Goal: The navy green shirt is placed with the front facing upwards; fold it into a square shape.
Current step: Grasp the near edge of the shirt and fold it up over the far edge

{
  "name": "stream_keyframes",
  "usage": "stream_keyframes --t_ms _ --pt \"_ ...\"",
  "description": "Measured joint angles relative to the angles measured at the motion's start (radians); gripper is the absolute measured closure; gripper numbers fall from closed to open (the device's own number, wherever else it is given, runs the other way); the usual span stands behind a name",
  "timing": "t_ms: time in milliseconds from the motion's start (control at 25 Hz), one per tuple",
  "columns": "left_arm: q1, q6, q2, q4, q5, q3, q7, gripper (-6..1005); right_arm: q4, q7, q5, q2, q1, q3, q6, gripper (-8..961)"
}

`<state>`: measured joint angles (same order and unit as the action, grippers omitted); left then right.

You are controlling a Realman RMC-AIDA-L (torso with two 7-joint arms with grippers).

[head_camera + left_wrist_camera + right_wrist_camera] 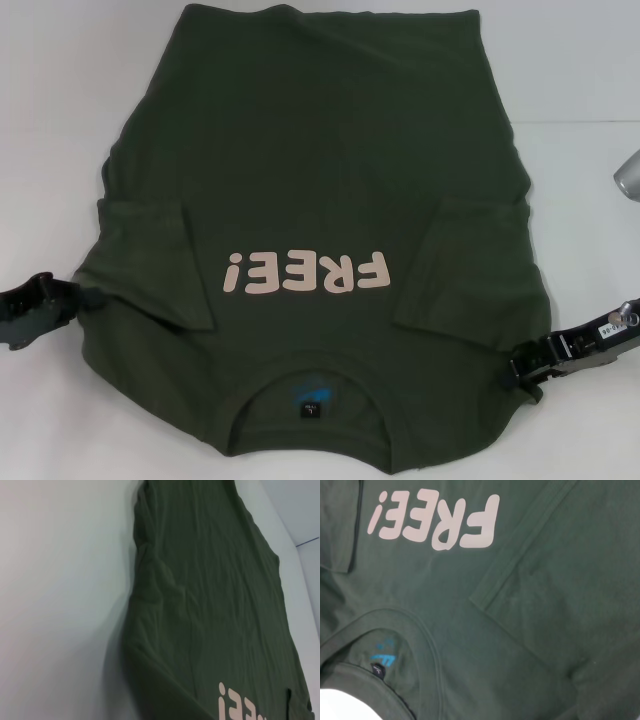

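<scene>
White tabletop [60, 100], navy green shirt [320, 180] spread front up across it, collar nearest, both sleeves folded inward over the chest. Left gripper [88, 296] at the shirt's left edge, right gripper [516, 378] at its right edge near the shoulder. The left is clenched; cannot tell whether the right is clenched or released.

Your shirt [310, 150]: dark olive green all over, plain, no pattern. Chest print "FREE!" [305, 272]: pale pink block letters. Inside collar you see bright blue marking [382, 652] above small black label [378, 671]. Desk [60, 120] under it: plain white. Your left hand [85, 295]: black. Your right hand [515, 375]: black, with white sticker farther up the arm.
</scene>
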<state>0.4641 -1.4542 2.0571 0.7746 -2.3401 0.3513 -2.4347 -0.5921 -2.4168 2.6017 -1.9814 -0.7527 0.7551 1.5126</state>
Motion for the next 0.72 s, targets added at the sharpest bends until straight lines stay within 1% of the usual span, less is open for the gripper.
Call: stream_keyframes --t_ms 120,320,520,720 --pt "-0.001 -0.001 0.0 0.0 0.007 0.0 0.0 968 0.0 -0.005 0.0 -0.002 -0.002 0.017 -0.006 411" --pt "-0.001 -0.003 0.0 0.0 0.007 0.0 0.0 967 -0.014 0.003 -0.003 -0.011 -0.006 0.031 -0.003 409" --pt "-0.001 -0.004 0.0 0.0 0.007 0.0 0.0 967 -0.015 0.003 -0.006 -0.009 -0.009 0.03 -0.002 560" --pt "-0.001 -0.007 0.0 0.0 0.007 0.0 0.001 968 -0.017 0.004 -0.007 -0.007 -0.009 0.03 -0.001 749"
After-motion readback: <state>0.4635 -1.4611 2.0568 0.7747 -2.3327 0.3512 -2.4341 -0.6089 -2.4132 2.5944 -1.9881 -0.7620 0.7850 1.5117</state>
